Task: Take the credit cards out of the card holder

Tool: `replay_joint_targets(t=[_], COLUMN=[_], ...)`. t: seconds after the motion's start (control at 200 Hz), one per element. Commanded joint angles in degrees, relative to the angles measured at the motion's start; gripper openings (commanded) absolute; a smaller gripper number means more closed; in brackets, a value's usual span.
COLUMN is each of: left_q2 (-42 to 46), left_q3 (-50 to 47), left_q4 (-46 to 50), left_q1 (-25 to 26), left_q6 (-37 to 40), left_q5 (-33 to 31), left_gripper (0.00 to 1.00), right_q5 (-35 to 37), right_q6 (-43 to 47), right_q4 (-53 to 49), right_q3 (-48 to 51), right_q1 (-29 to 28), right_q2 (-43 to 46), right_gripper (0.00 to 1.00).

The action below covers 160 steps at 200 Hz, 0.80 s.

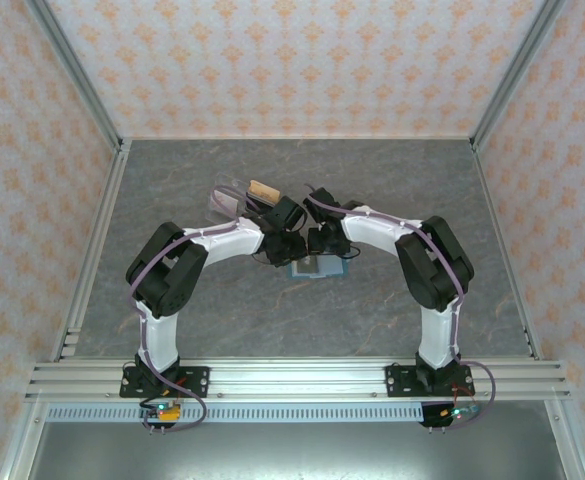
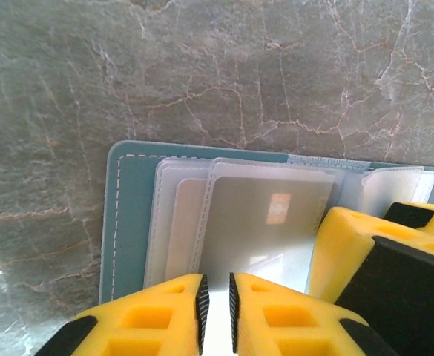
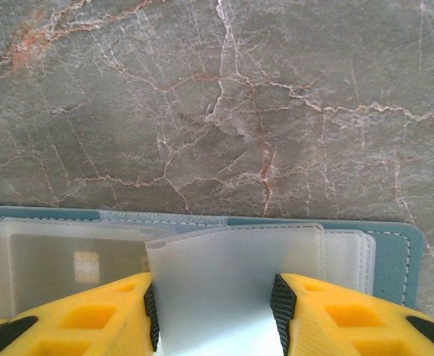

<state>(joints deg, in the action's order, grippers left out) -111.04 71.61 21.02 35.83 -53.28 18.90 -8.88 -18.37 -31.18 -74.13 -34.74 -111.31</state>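
Grey marbled surface [image 1: 302, 330] carried the open teal card holder [image 2: 127, 222] at centre, beneath both arms. Right gripper [image 3: 213, 315], set wide, straddled a raised translucent sleeve flap. Left gripper [image 2: 215, 304], narrowed to a slit, was still open over a sleeved card. Extraction was judged under way, with the sleeved cards not yet freed. The next move would call for steadying the holder and sliding one card out of its pocket. Count: one holder, one clear tray [image 1: 227, 198] beyond it, one orange-brown card [image 1: 263, 189] beside that tray, two pale cards [image 2: 272, 222] in sleeves.
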Motion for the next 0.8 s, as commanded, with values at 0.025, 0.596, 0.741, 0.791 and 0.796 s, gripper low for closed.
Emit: replay_joint_targets(t=[0.025, 0.596, 0.741, 0.791, 0.796], left_q2=[1.27, 3.54, 4.49, 4.9, 4.93], left_q3=[0.81, -0.11, -0.29, -0.55, -0.57], left_q4=[7.3, 2.64, 2.62, 2.49, 2.47], left_q1=[0.48, 0.47, 0.46, 0.49, 0.52], left_q6=[1.6, 2.0, 1.98, 2.0, 2.02], left_q5=[-3.53, 0.5, -0.01, -0.24, -0.21], left_gripper=[0.21, 0.23, 0.18, 0.18, 0.18], right_q5=[2.53, 2.21, 1.99, 1.94, 1.94], right_q6=[0.32, 0.5, 0.57, 0.59, 0.56], right_q4=[-3.52, -3.63, -3.6, -3.54, -3.58], right_q3=[1.54, 1.25, 1.18, 1.2, 1.19], right_q1=[0.13, 0.12, 0.18, 0.19, 0.15], right_q2=[-4.49, -5.3, -5.3, -5.27, -5.3], right_gripper=[0.45, 0.43, 0.42, 0.42, 0.42])
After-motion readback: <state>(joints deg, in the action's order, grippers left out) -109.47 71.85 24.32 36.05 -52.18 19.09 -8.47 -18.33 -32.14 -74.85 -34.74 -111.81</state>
